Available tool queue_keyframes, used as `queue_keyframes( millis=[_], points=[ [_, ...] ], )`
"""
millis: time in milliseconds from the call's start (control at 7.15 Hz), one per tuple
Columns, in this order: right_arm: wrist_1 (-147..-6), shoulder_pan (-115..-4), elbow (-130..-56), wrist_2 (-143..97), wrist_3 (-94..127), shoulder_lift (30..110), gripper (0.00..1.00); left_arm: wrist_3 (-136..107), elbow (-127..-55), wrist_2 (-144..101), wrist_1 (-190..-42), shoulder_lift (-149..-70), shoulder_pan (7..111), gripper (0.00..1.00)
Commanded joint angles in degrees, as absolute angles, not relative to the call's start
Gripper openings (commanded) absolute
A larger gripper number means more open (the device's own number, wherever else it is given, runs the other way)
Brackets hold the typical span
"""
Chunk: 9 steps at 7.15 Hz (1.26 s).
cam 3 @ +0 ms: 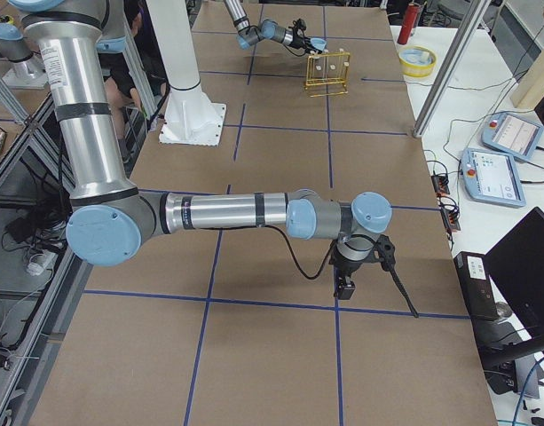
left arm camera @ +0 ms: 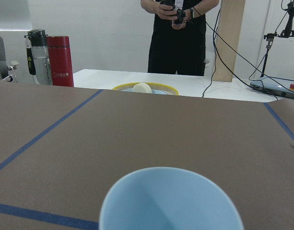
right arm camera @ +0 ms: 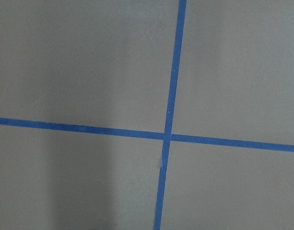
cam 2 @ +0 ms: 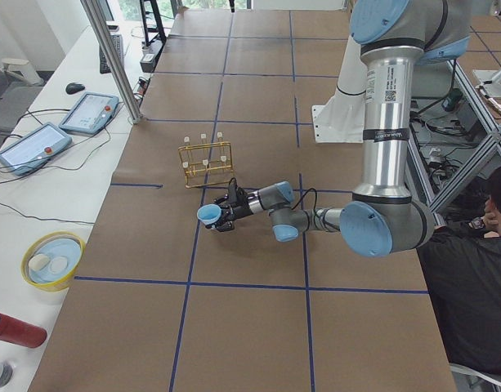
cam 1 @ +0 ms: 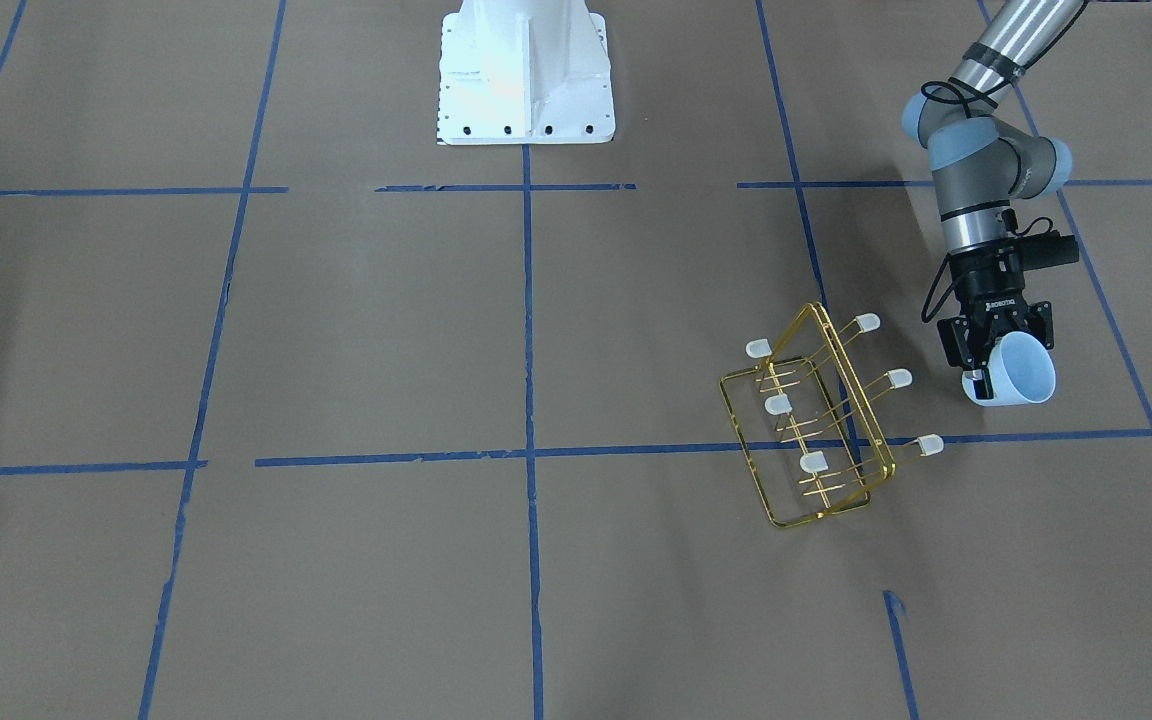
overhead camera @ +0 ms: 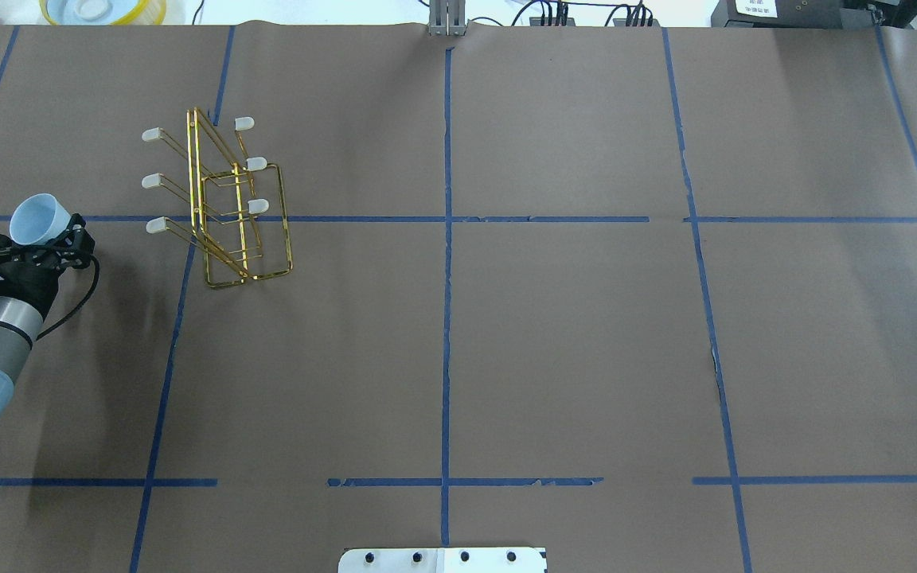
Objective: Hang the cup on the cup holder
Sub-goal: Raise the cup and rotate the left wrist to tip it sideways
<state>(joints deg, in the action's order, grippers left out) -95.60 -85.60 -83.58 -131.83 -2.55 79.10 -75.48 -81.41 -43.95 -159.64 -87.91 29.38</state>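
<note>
My left gripper (cam 1: 998, 358) is shut on the cup (cam 1: 1024, 371), a pale blue-white tumbler held on its side with its mouth facing away from the robot, just above the table. The cup also shows in the overhead view (overhead camera: 38, 220) and fills the bottom of the left wrist view (left arm camera: 170, 203). The cup holder (cam 1: 853, 385), a gold wire rack with white-capped prongs, stands a short way beside the cup, apart from it (overhead camera: 197, 191). My right gripper (cam 3: 345, 286) shows only in the exterior right view, pointing down at bare table; I cannot tell if it is open.
The white robot base (cam 1: 526, 70) stands at the table's middle edge. A yellow-rimmed bowl (overhead camera: 104, 9), a red bottle (left arm camera: 60, 60) and a person (left arm camera: 180, 33) are beyond the far edge. Blue tape lines (right arm camera: 168, 134) cross the brown table.
</note>
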Motion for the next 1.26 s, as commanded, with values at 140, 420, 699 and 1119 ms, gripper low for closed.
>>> queue_keyframes(
  millis=[140, 420, 699, 1119],
  points=[
    [-95.6, -85.6, -83.6, -131.8, -2.5, 79.1, 1.0, -63.8, -92.4, -43.7, -159.3, -81.1, 29.6, 0.36],
    [-95.6, -85.6, -83.6, -131.8, -2.5, 79.1, 1.0, -50.3, -99.6, -43.5, -159.2, -78.9, 30.0, 0.37],
    [-95.6, -85.6, -83.6, -131.8, -2.5, 79.1, 1.0, -35.6, -101.9, -43.6, -159.3, -79.0, 30.1, 0.29],
    [-95.6, -85.6, -83.6, -131.8, -2.5, 79.1, 1.0, -14.7, -105.4, -42.5, -156.6, -78.8, 30.1, 0.17]
  ],
)
